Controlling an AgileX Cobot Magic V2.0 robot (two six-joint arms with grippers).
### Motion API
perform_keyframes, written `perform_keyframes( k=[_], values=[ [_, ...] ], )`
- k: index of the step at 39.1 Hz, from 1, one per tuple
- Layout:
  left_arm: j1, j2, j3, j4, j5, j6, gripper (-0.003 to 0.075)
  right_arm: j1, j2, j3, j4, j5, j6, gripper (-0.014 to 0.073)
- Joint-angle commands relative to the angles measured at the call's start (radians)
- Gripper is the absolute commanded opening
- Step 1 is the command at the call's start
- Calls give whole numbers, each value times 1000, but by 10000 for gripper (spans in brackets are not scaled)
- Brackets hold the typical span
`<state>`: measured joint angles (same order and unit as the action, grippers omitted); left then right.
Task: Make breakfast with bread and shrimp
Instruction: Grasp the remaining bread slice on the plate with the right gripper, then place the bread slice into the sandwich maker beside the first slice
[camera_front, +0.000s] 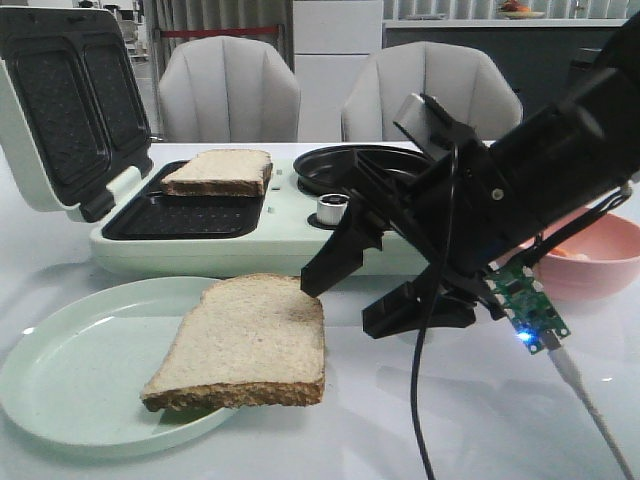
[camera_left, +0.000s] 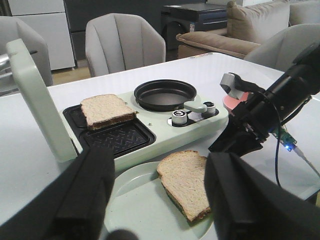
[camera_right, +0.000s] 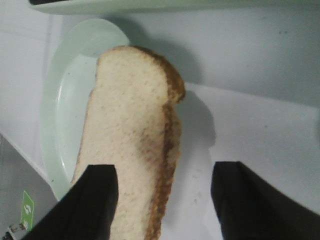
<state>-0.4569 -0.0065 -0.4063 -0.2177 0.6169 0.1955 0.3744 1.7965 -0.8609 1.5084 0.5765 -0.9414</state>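
Two slices of bread are showing: one slice on the plate (camera_front: 245, 340) is lying on a pale green plate (camera_front: 70, 370) with its right edge overhanging the rim, and a second slice (camera_front: 218, 172) is sitting in the far tray of the mint-green sandwich maker (camera_front: 250, 235), whose lid (camera_front: 65, 100) is standing open. One round black pan (camera_front: 355, 165) is sitting on the maker's right half, with two knobs (camera_left: 180, 116) in front of it. One pink bowl (camera_front: 590, 255) is standing at the right, holding something orange that is too small to identify as the shrimp. Two grey chairs (camera_front: 230, 90) are standing behind the table (camera_front: 400, 420). No readable writing is showing; a green tag in the right wrist view is too blurred. The right gripper (camera_front: 355, 290) is hanging with its fingers spread apart, one fingertip (camera_front: 315, 280) just at the plate slice's right edge, the other beside it over the table. The left gripper (camera_left: 160, 200) is hovering with fingers apart well back from the plate
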Motion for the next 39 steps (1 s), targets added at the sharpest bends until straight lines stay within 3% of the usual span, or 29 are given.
perform_keyframes(
  k=[1, 9, 11, 19, 29, 39],
  values=[
    [0, -13, -23, -11, -83, -10, 457, 3, -1, -50, 57, 39, -18, 508],
    [0, -13, -23, -11, -83, -10, 457, 58, 78, -114, 65, 46, -18, 506],
    [0, -13, -23, -11, -83, -10, 457, 74, 96, -131, 69, 46, -18, 472],
    [0, -13, -23, -11, -83, -10, 457, 79, 96, -149, 112, 46, -18, 141],
    [0, -13, -23, -11, -83, -10, 457, 79, -34, -173, 114, 104, -103, 136],
    [0, -13, -23, -11, -83, -10, 457, 79, -48, -325, 188, 173, -104, 136]
  ],
)
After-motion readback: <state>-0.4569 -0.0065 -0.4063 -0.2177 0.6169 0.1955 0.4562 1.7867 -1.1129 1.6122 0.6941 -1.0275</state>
